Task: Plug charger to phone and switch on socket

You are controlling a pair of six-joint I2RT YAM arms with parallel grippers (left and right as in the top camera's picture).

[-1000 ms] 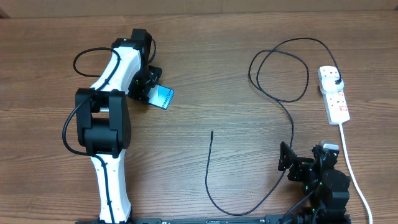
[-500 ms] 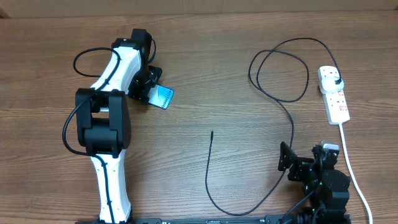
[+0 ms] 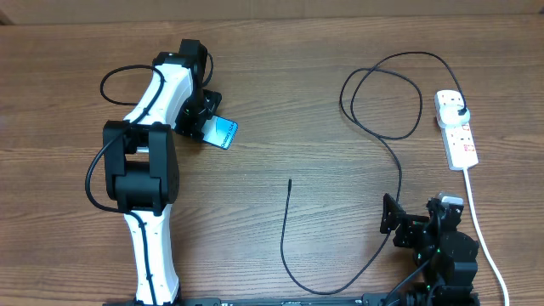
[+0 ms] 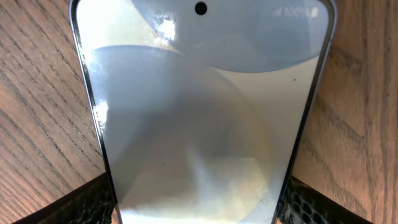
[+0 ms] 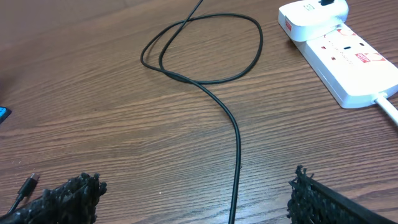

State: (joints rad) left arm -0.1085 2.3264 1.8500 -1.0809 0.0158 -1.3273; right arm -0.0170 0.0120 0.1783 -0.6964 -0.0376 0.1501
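Gripping phone (image 4: 199, 112) by its side edges with left gripper (image 4: 199, 200). Holding nothing in right gripper (image 5: 193, 199), fingers (image 5: 68, 198) spread wide either side of cable (image 5: 237, 143) on table (image 5: 112, 118).

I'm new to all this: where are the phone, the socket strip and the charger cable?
phone (image 3: 223, 132): overhead view, on its blue screen.
socket (image 3: 461, 143): overhead view, on its white body.
charger (image 5: 238, 149): right wrist view, on the black cable's straight run.
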